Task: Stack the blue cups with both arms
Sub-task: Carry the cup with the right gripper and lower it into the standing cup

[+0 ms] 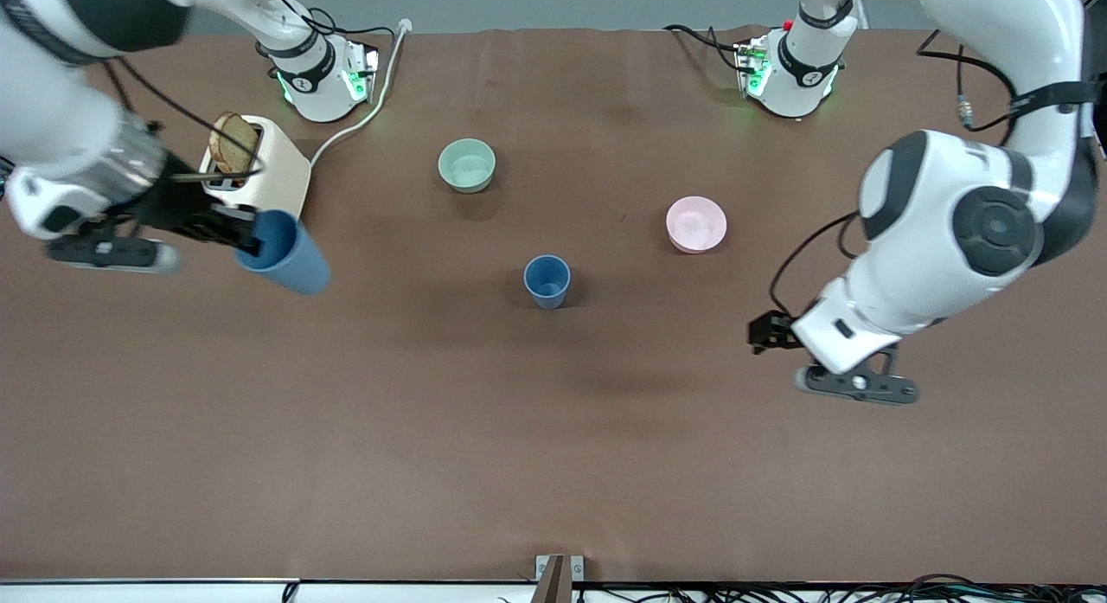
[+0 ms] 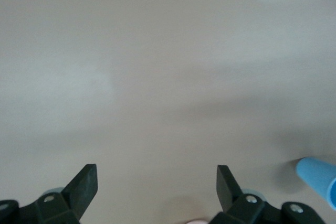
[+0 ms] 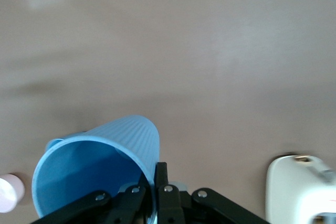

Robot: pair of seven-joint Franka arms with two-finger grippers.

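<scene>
My right gripper (image 1: 246,238) is shut on the rim of a blue cup (image 1: 290,253) and holds it tilted in the air beside the toaster, at the right arm's end of the table. In the right wrist view the cup (image 3: 100,169) fills the lower part, one finger inside the rim and one outside (image 3: 161,182). The second blue cup (image 1: 547,280) stands upright near the table's middle; it also shows at the edge of the left wrist view (image 2: 319,178). My left gripper (image 1: 770,333) is open and empty above bare table toward the left arm's end; its fingers (image 2: 84,187) stand wide apart.
A cream toaster (image 1: 255,166) with a slice of bread stands next to the held cup, its cable running to the right arm's base. A mint-green bowl (image 1: 467,164) and a pink bowl (image 1: 696,223) sit farther from the front camera than the standing cup.
</scene>
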